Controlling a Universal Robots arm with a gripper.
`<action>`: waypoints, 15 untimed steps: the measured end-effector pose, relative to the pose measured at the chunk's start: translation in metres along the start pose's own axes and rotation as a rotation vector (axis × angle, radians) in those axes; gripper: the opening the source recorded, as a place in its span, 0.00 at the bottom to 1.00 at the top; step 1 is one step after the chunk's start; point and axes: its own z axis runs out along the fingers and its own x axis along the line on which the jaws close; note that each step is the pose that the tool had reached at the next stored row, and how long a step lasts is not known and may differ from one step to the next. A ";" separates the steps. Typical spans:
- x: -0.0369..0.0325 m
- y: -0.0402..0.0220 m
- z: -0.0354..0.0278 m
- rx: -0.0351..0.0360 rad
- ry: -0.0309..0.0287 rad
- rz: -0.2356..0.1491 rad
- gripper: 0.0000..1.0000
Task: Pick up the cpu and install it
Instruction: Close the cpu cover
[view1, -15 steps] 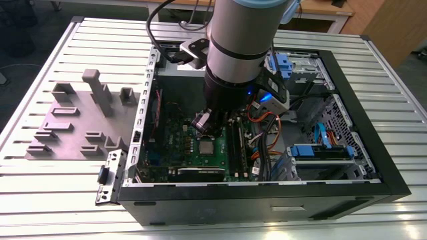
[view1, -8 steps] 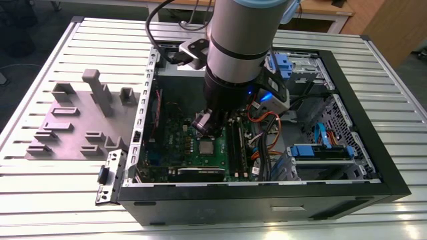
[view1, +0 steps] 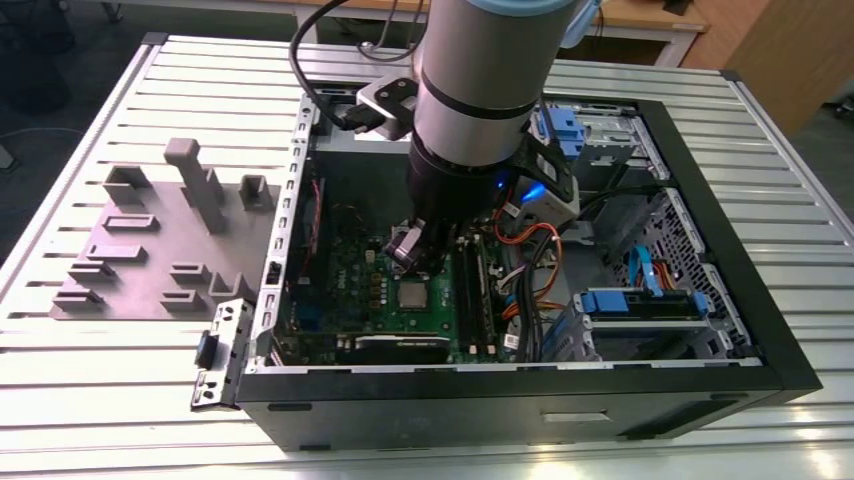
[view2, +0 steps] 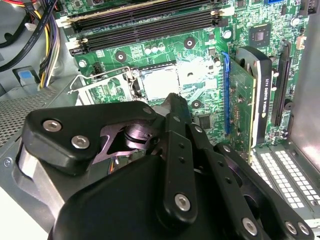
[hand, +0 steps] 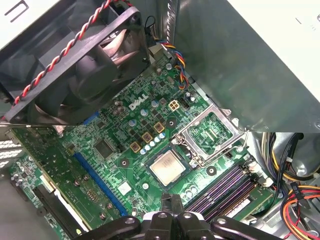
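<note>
Exterior view of an open case on a slatted worktop, arm reaching down inside, gripper just above the green board. Seen in the first wrist view, fingers drawn together with nothing between them. Below the fingertips but apart from them, the cpu, lying flat in its socket near the board's middle, silver top up, edges seemingly square to the socket. Beside it, the frame swung open and the lever raised, so nothing clamping the cpu down.

Judged most at risk: the unclamped cpu. Easily nudged off its seat by a closed fingertip pressing off-centre or dragging sideways, with bent socket contacts the likely cost. Cannot tell from these angles whether fully seated or riding on one edge; if tilted, likely to jam under downward pressure rather than settle.

Close enough to the gripper to be caught and forced on a sideways move: the open frame.

Close beside the arm, orange cables, liable to snag on the wrist and tug at their plugs. Just beside the socket, memory slots, also within reach of a stray finger.
</note>
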 end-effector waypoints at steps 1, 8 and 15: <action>0.0000 0.0000 0.0000 0.0001 0.0000 0.000 0.11; 0.0000 0.0000 0.0000 0.0000 0.0000 0.000 0.11; -0.0024 -0.0015 -0.0001 0.0000 0.0000 0.000 0.11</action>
